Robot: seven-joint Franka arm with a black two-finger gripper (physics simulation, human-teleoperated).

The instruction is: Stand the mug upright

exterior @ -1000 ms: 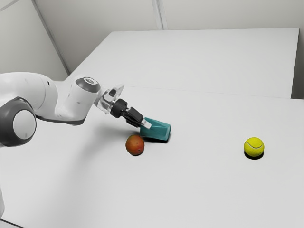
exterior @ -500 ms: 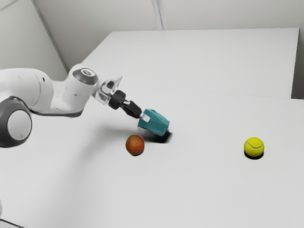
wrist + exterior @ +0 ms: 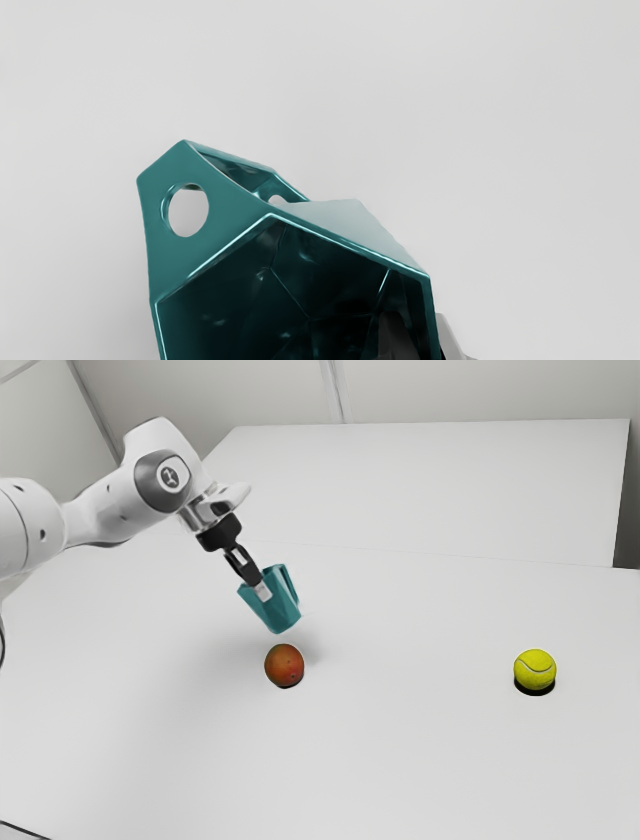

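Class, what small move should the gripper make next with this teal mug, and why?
Probably rotate the gripper slightly to level the teal mug before lowering: gripped by its wall, it hangs tilted above the table, its base not yet facing straight down.

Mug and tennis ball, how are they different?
The mug is teal with flat faces; the tennis ball is yellow and round. The mug has an open top and a handle; the tennis ball has neither. The gripper holds the mug tilted above the table; the tennis ball rests on the table.
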